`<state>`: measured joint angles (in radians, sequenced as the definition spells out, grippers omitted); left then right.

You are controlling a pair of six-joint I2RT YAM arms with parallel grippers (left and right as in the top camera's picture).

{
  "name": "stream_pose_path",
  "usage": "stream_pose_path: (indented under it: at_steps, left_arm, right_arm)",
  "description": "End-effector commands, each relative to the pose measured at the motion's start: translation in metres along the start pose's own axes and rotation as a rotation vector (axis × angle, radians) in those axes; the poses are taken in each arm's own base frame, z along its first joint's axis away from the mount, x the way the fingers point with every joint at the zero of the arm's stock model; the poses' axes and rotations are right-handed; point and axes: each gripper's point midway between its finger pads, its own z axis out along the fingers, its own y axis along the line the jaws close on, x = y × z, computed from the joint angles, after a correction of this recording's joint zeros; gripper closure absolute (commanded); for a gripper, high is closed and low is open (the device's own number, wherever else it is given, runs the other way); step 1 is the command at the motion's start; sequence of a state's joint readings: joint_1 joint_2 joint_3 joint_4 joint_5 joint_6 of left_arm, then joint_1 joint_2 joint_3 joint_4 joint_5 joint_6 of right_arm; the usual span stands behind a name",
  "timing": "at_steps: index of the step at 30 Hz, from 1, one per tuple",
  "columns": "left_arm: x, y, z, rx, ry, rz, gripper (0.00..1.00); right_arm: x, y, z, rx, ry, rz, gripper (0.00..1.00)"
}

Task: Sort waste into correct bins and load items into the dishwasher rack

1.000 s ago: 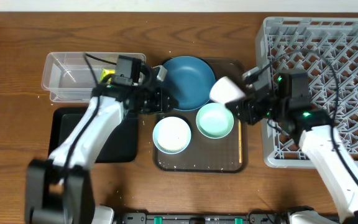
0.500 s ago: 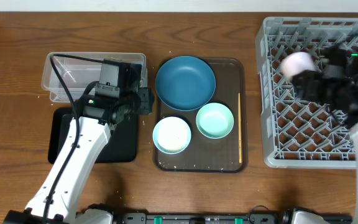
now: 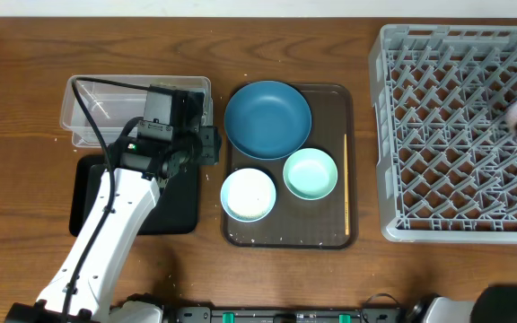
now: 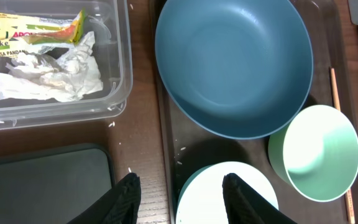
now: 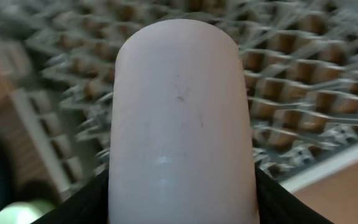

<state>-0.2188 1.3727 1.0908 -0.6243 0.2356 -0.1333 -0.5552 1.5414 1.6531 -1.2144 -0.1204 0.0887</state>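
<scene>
The right gripper [image 5: 179, 204] clamps the small pink cup [image 5: 179, 118] above the grey dishwasher rack [image 3: 447, 135], at its right edge. The left gripper [image 4: 180, 193] hangs open and empty between the clear tub [image 4: 122, 74] and the brown tray [image 3: 348, 161].

A brown serving tray [image 3: 302, 226] with rounded corners lies flat at the middle of the wood-grain worktop [image 3: 267, 40], its long sides running front to back.
</scene>
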Motion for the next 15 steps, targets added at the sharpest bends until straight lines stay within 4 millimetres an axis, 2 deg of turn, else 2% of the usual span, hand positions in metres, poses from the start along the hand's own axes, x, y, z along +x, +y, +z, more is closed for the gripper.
stream_pose_path:
  at_steps: [1, 6, 7, 15]
  left_arm:
    - [-0.005, 0.001, -0.003, -0.007, -0.014, 0.010, 0.54]
    - [-0.005, 0.001, -0.003, -0.007, -0.015, 0.010, 0.54]
    - [-0.005, 0.001, -0.003, -0.007, -0.015, 0.010, 0.54]
    - [-0.005, 0.001, -0.003, -0.008, -0.014, 0.010, 0.53]
  right_arm:
    - [-0.018, -0.043, 0.006, 0.159, 0.009, 0.063, 0.99]
    - [-0.017, -0.077, 0.030, 0.215, 0.095, 0.128, 0.96]
    - [-0.015, -0.081, 0.035, 0.220, 0.115, 0.137, 0.92]
    - [0.014, -0.111, 0.065, 0.244, 0.285, 0.211, 0.92]
